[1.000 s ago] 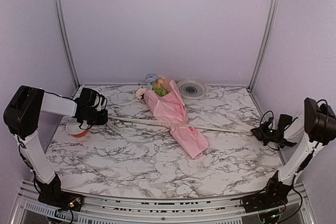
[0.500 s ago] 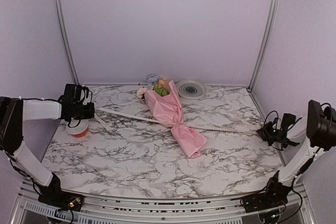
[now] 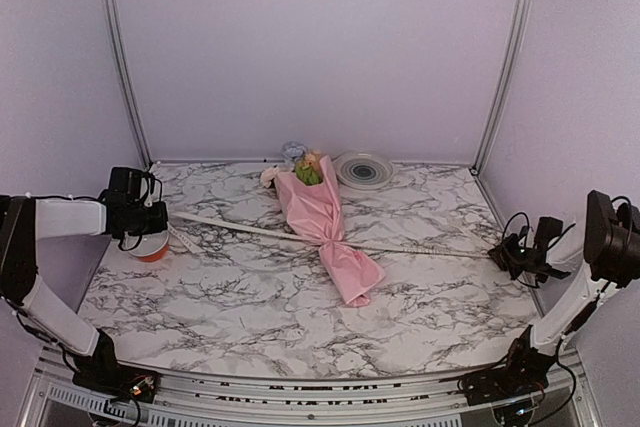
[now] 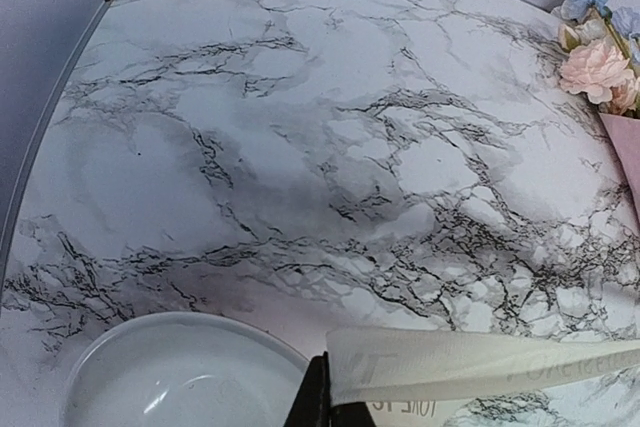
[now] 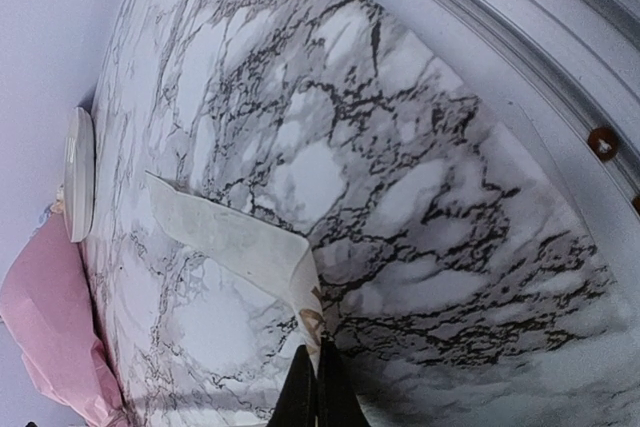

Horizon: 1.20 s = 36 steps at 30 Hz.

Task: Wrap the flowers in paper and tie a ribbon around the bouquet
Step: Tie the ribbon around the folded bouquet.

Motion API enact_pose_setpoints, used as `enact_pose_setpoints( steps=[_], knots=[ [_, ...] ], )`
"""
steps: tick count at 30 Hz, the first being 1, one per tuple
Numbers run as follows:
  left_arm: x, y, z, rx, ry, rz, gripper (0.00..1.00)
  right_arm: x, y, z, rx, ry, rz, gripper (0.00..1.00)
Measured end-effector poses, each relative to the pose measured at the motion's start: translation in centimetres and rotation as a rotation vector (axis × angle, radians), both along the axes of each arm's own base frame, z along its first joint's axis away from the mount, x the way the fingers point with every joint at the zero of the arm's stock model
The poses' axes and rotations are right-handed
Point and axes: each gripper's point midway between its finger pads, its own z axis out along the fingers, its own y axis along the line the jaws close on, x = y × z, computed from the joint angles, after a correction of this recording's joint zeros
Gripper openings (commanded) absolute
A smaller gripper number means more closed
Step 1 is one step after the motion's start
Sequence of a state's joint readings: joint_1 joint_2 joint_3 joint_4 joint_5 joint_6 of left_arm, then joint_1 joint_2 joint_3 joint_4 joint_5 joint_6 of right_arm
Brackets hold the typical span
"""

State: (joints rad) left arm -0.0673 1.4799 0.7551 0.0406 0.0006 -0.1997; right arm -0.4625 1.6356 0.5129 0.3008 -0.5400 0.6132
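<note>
Ribbon (image 3: pixel 235 224) taut between left pincer (image 3: pixel 162 215), right pincer (image 3: pixel 495 253), wide apart.

Table top (image 3: pixel 250 297): marble-print, smooth, faint sheen. Paper (image 3: pixel 320 212): thin pink, creased, matt. Ribbon (image 4: pixel 480 362): cream cloth, matt, dark print. Bowl (image 4: pixel 150 377): white, glossy inside. Corner posts (image 3: pixel 118 47): bare silvery metal.

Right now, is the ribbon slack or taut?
Taut: the ribbon runs straight from the left gripper, round the bouquet's pinched waist, to the right gripper.
</note>
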Motion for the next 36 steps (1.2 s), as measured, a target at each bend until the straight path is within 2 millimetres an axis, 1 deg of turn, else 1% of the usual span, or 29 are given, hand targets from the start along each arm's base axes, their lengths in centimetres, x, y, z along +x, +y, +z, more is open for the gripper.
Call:
enact_pose_setpoints(
  steps=[4,11,18,19,21,22,23,24,25,26,27,28,29,30,31,32,33,35,36],
  knots=[
    [0.0,0.5,0.2,-0.001,-0.005,0.013,0.00,0.0,0.0,0.0,0.000,0.000,0.000,0.00],
    [-0.3,1.1,-0.1,-0.006,0.001,0.028,0.00,-0.1,0.0,0.0,0.001,0.000,0.002,0.00],
    [-0.2,1.0,0.0,-0.020,-0.005,0.022,0.00,0.0,0.2,0.1,0.001,-0.005,0.016,0.00],
    [-0.1,0.7,0.2,-0.017,-0.010,0.017,0.00,0.2,0.6,0.1,-0.007,-0.007,0.032,0.00],
    [0.0,-0.5,0.7,0.003,-0.025,-0.010,0.00,1.0,1.7,0.6,-0.043,-0.014,0.075,0.00],
    [0.2,-1.5,1.2,0.011,-0.038,-0.037,0.00,2.0,3.1,1.4,-0.068,-0.033,0.126,0.00],
    [0.4,-2.9,1.7,0.016,-0.052,-0.074,0.00,3.1,4.9,2.7,-0.092,-0.072,0.191,0.00],
    [0.5,-4.7,2.5,0.022,-0.071,-0.124,0.00,4.2,6.8,4.2,-0.112,-0.114,0.249,0.00],
    [0.7,-6.5,3.3,0.023,-0.091,-0.172,0.00,5.3,9.2,6.3,-0.139,-0.175,0.323,0.00],
    [0.8,-8.5,4.4,0.023,-0.118,-0.224,0.00,6.4,12.0,9.1,-0.163,-0.253,0.403,0.00],
    [0.8,-10.7,5.9,0.022,-0.155,-0.283,0.00,7.1,14.2,11.5,-0.181,-0.321,0.463,0.00],
    [0.6,-12.5,7.3,0.020,-0.189,-0.334,0.00,7.6,17.6,15.1,-0.200,-0.416,0.551,0.00],
    [0.4,-13.9,8.7,0.018,-0.223,-0.375,0.00,7.7,19.9,17.9,-0.217,-0.494,0.611,0.00],
    [0.1,-15.3,10.2,0.015,-0.259,-0.417,0.00,7.5,22.6,21.0,-0.231,-0.578,0.679,0.00],
    [-0.3,-16.7,12.1,0.014,-0.305,-0.461,0.00,7.0,25.1,23.9,-0.244,-0.661,0.741,0.00],
    [-0.6,-17.5,13.4,0.011,-0.336,-0.491,0.00,6.0,27.7,26.9,-0.254,-0.749,0.808,0.00],
    [-1.1,-18.5,14.8,0.009,-0.367,-0.526,0.00,5.0,29.6,29.2,-0.260,-0.819,0.861,0.00],
    [-2.3,-20.5,17.1,0.015,-0.425,-0.602,0.00,2.0,33.8,33.5,-0.257,-0.959,0.981,0.00],
    [-2.9,-21.3,17.8,0.018,-0.443,-0.635,0.00,0.5,35.3,35.0,-0.254,-1.014,1.027,0.00]
  ],
)
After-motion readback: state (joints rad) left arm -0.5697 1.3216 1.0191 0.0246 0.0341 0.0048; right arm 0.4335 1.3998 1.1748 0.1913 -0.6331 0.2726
